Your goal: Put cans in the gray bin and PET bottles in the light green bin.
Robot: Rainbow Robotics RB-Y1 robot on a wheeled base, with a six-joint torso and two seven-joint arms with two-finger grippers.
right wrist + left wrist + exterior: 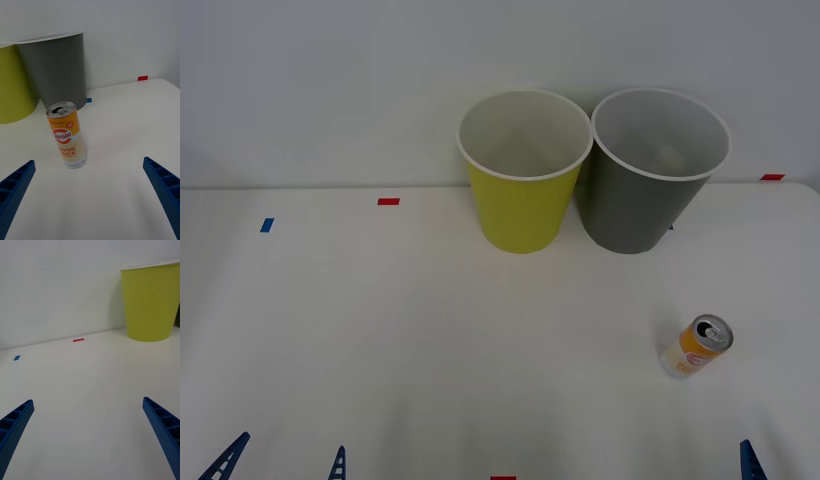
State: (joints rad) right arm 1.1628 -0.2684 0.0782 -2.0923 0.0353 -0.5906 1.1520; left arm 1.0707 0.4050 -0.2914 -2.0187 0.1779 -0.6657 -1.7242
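Front view: the can (696,346) stands upright on the table (430,330), well in front of the gray bin (645,205) (the green bin (522,205) just beside it). Right wrist view: right gripper (90,195) spread wide, can ahead. Left wrist view: left gripper (88,435) spread wide, empty.

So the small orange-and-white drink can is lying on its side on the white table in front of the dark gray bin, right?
Not quite: the small orange-and-white drink can stands upright, pull-tab top up, as the right wrist view shows. It is on the white table, in front of the dark gray bin.
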